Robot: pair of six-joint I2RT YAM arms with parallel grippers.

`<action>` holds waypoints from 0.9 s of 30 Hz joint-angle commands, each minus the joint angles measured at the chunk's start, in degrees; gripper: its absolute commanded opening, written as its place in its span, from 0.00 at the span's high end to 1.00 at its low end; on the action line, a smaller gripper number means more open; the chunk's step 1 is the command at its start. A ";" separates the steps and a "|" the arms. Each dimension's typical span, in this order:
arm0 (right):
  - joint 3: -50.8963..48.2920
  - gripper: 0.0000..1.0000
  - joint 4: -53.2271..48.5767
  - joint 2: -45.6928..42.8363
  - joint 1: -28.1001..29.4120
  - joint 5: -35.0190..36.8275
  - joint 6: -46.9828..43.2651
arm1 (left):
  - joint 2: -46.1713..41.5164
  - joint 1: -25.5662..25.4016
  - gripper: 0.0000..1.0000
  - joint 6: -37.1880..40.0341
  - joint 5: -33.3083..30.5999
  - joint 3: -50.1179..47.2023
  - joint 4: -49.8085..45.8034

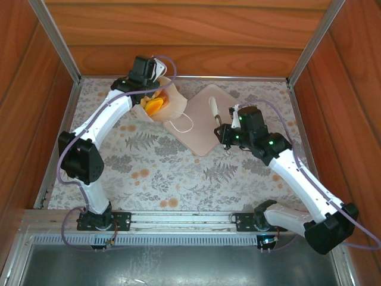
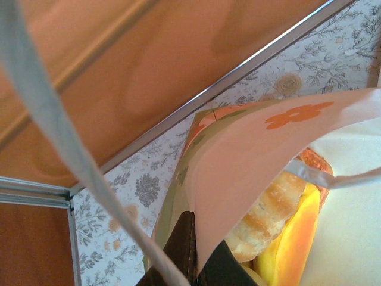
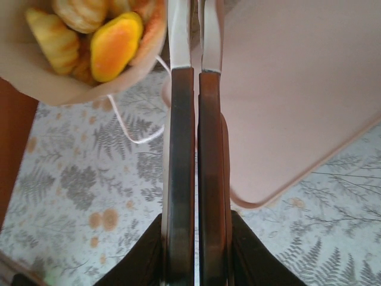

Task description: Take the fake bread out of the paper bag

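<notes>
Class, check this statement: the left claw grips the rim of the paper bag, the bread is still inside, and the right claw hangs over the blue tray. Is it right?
Not quite. The tray is pink, not blue, as the top view shows. The rest stands: left claw on the paper bag rim, bread inside, right claw over the tray.

Left arm [image 1: 101, 122] reaches far (jaws closed); right arm [image 1: 297, 173] bent, jaws clamped.

Wooden walls [image 1: 190, 36] — fern-print tabletop [image 1: 178, 173]
</notes>
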 commanded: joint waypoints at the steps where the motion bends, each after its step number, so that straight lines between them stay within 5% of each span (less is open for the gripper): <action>1: 2.23 0.82 3.27 0.64 0.30 -7.81 0.90 | -3.55 -0.93 1.00 0.67 -3.44 -3.33 7.14; 13: 7.86 0.78 2.93 9.40 9.13 -11.98 -0.64 | -8.57 -3.78 1.00 -0.02 -4.51 -11.10 13.81; 27: 11.73 0.69 6.71 20.18 9.94 -10.73 0.23 | -12.94 -5.17 1.00 -1.08 -4.28 -16.10 17.12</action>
